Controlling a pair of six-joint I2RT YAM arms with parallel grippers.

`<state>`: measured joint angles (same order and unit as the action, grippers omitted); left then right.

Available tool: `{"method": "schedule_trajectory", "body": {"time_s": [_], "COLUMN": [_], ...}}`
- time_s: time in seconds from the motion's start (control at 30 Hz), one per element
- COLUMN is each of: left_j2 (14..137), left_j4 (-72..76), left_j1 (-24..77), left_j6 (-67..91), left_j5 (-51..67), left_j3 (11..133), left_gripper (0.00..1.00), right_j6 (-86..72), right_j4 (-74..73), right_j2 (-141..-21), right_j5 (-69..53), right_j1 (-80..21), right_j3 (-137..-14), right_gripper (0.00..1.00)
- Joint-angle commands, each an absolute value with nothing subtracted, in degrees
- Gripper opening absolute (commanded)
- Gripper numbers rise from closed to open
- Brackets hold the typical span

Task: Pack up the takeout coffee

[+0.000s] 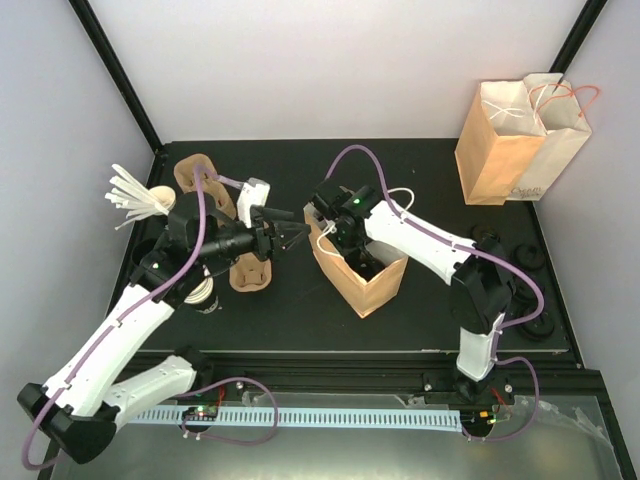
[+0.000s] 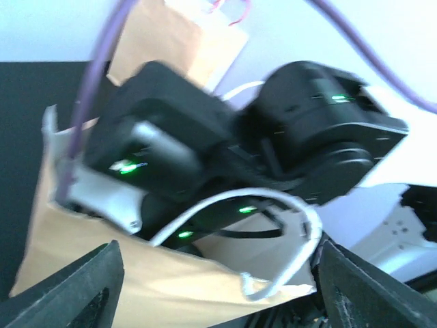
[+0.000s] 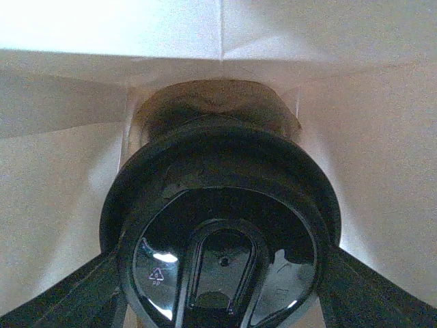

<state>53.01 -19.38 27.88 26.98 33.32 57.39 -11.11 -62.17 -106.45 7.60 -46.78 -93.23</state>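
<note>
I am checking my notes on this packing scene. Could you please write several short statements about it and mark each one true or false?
1. The takeout coffee sits inside the nearer paper bag. True.
2. The left gripper is clamped on that bag's white handle. False: its jaws stand open beside the bag, with nothing between them.
3. The right gripper reaches down into the bag, its fingers on either side of the cup's black lid. True.
4. The second paper bag lies flat on the table. False: it stands upright at the far right corner.
</note>
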Motion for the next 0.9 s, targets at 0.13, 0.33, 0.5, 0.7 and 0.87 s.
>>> {"method": "schedule_trajectory", "body": {"time_s": [0.13,0.33,0.5,0.7,0.87], "left_j2": [58.09,62.57,65.87,63.27,57.49], "left_j4": [-22.36,-27.27,-31.55,-32.92,-26.07], "left_j1": [37.8,43.41,44.73,44.74,44.76], "left_j6": [18.52,14.25,12.55,17.27,23.03], "left_j5": [24.53,14.45,8.94,1.98,2.13], "left_j3": [66.08,70.43,73.67,74.03,68.74], "left_gripper": [0.84,0.73,0.31,0.02,0.02], "right_j6": [-9.69,-9.52,-9.34,-9.93,-9.89], "right_j4": [-64.27,-65.43,-65.94,-65.61,-66.93], "right_j2": [-111.94,-113.64,-114.93,-115.66,-117.59], "right_j5": [4.5,3.96,3.56,3.34,4.74], "right_j1": [-46.84,-46.8,-46.77,-45.99,-45.57], "right_j3": [-95.92,-98.5,-99.74,-98.67,-99.69], "right_gripper": [0.44,0.44,0.45,0.45,0.45]}}
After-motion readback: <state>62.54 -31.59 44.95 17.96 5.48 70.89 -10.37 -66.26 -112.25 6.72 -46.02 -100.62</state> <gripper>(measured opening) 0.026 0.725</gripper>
